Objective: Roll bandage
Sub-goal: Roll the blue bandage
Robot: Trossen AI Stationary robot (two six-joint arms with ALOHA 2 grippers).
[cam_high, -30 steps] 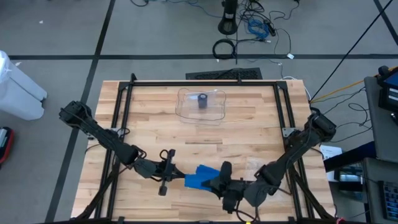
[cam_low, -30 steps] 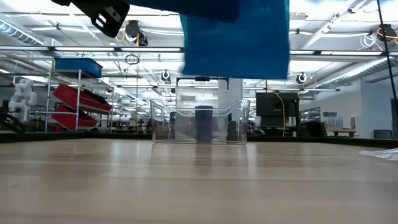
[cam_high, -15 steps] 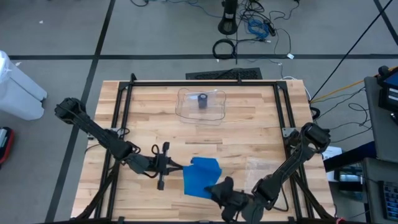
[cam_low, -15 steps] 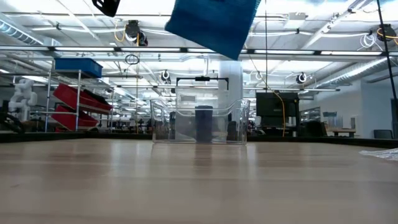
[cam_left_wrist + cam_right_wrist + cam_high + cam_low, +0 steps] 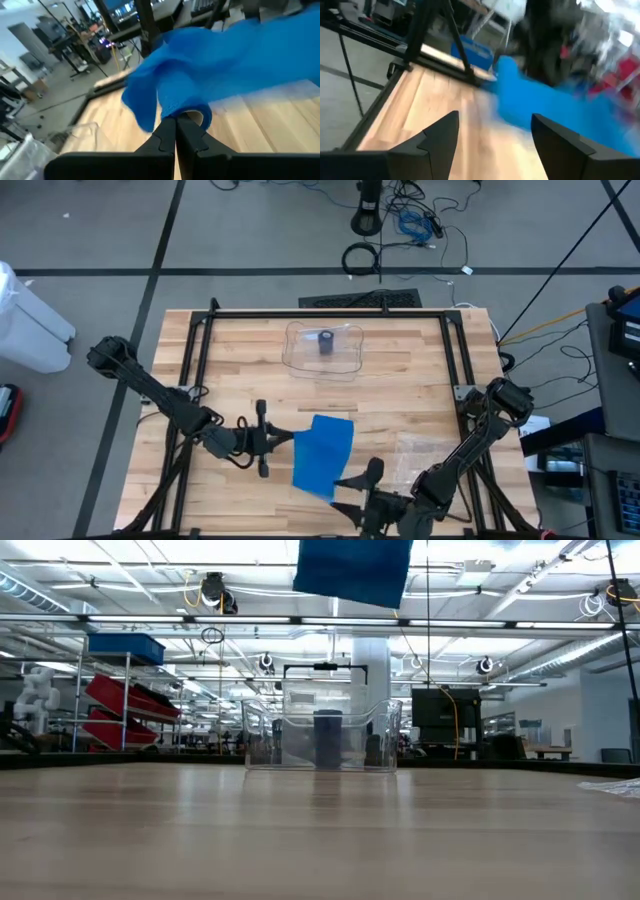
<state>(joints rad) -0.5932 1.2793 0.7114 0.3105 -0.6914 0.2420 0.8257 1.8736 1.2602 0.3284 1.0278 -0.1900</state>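
A blue bandage (image 5: 323,455) hangs spread out like a sheet above the table's near middle, and its lower edge (image 5: 352,570) shows high in the low view, clear of the wood. My left gripper (image 5: 289,438) is shut on the bandage's left end. Just off the bandage's near right corner, my right gripper (image 5: 358,478) stands open. In the right wrist view its fingers (image 5: 436,134) have nothing between them, and the bandage (image 5: 540,107) lies beyond them. My left gripper pinches the bandage's curled, bunched end (image 5: 192,116) between its two fingers, which come roughly level from the table's left. The rest of the cloth spreads away from the fingers toward the right, lifted clear of the table and slack.
A clear plastic container (image 5: 324,346) with a dark roll inside stands at the far middle of the table, also seen in the low view (image 5: 320,740). A clear wrapper (image 5: 412,448) lies on the wood right of the bandage. A black frame borders the table.
My right gripper has opened, let go of the bandage and drawn back toward the near edge. My left gripper has rolled its wrist and risen slightly. The bandage, bunched between both grippers before, has spread out into a wide sheet held at its left end only.
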